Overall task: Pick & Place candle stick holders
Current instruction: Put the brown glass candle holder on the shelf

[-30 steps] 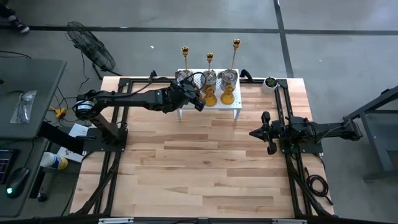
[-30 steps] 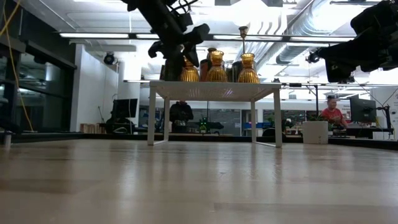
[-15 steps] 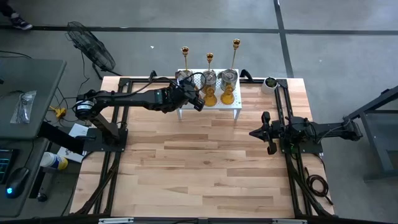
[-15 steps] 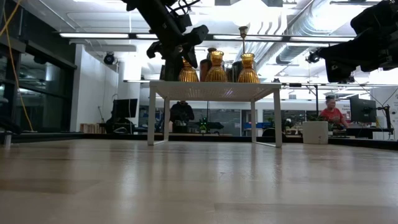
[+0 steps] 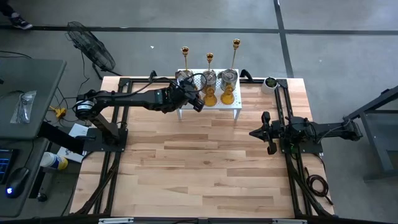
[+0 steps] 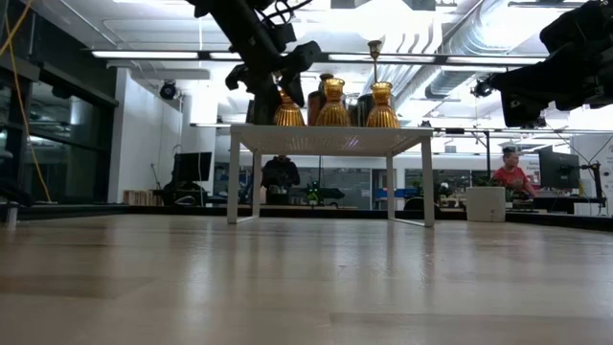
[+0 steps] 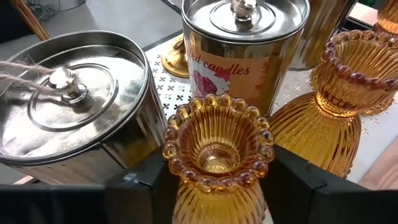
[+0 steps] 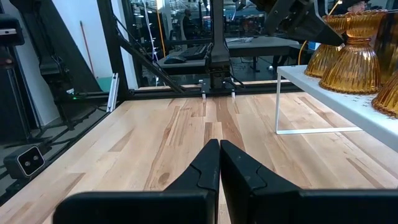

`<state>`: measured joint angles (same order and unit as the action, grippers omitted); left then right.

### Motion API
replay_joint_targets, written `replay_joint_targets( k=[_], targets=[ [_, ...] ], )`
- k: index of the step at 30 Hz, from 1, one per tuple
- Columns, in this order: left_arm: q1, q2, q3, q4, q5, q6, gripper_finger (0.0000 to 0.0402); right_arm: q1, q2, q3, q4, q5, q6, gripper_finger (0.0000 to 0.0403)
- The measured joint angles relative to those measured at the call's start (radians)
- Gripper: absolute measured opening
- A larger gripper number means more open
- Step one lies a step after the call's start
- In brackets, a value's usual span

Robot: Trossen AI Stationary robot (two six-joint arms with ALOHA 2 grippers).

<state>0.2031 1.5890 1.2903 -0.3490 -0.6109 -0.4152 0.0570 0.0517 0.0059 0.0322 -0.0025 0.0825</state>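
Note:
A white stand (image 5: 236,107) at the table's far side carries three tall gold sticks (image 5: 210,57), three silver jar-like holders (image 5: 229,76) and amber glass holders (image 5: 227,94). My left gripper (image 5: 198,99) is at the stand's left end, opening around the leftmost amber holder (image 7: 217,143), which stands upright on the stand top (image 6: 290,110). Two silver jars (image 7: 68,118) stand close behind it. My right gripper (image 5: 254,132) waits shut and empty over the table's right side. My left gripper has let go of the leftmost amber holder, its two fingers (image 7: 143,183) opening around it, one on each side of the ribbed body just below the beaded rim (image 7: 186,193). The fingers come in tilted down from the table's left. The holder is upright with its base on the stand.
A second amber holder (image 7: 348,93) stands right beside the released one. A small green plant in a white pot (image 5: 270,82) sits at the table's far right corner. Bare wooden table top (image 5: 199,162) lies in front of the stand. A person (image 6: 514,172) sits in the room behind.

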Motion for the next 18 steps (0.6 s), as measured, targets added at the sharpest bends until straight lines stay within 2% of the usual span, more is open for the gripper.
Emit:
replay_joint_targets(
  k=[8, 18],
  targets=[
    [0.0, 0.0, 0.0, 0.003, 0.003, 0.0, 0.0249, 0.0, 0.0, 0.0, 0.0, 0.0, 0.0, 0.0004],
    [-0.027, -0.029, -0.001, -0.006, 0.013, 0.035, 0.0258, 0.0, 0.0, 0.0, 0.0, 0.0, 0.0, 0.0004]
  ],
)
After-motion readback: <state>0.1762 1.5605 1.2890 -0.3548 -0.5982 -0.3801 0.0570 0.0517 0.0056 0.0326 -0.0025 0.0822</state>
